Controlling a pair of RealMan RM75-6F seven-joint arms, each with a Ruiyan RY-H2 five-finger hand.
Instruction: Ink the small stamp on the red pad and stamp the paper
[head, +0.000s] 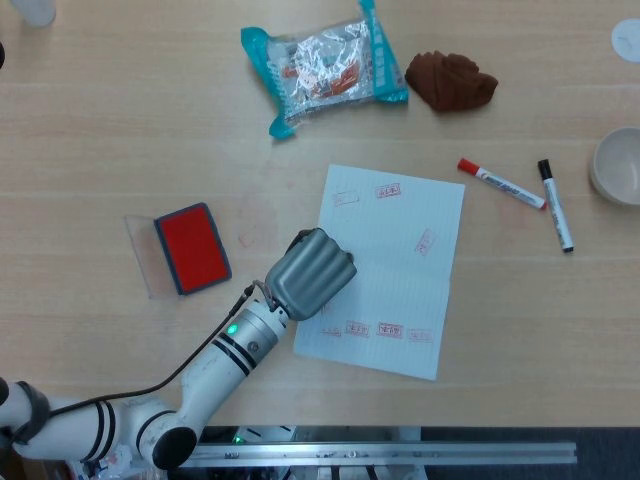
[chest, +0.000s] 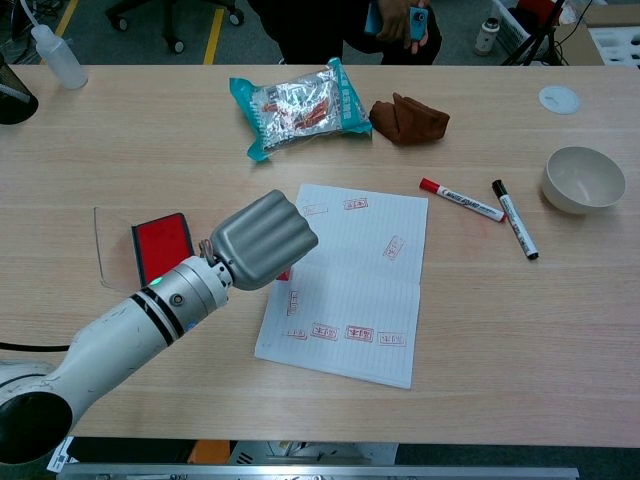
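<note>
The left robot hand (head: 312, 273) (chest: 264, 240) sits curled into a fist over the left edge of the paper (head: 390, 270) (chest: 355, 285), knuckles up. Its fingers are closed around the stamp (chest: 284, 273), of which only a sliver of red shows under the fist in the chest view; the head view hides it completely behind the hand. Whether the stamp face touches the paper cannot be made out, since the hand covers that spot in both views.

The paper lies flat on the worktop (head: 120, 130) (chest: 520, 340), with faint red prints along its top, middle and bottom; their wording is too small to read. The hand covers part of its left margin.

The red pad (head: 192, 248) (chest: 160, 246) lies open to the left of the hand, apart from it, with its clear lid (head: 140, 255) (chest: 108, 255) folded out further left and hard to see against the wood.

Beyond the paper lie a snack bag (head: 322, 66) (chest: 300, 105) and a brown cloth (head: 451, 81) (chest: 409, 118). To the right are a red marker (head: 501, 183) (chest: 461, 200), a black marker (head: 556, 205) (chest: 514, 219) and a bowl (head: 620, 166) (chest: 584, 180), which the head view cuts off at the frame edge.

The right robot hand appears in neither view.
</note>
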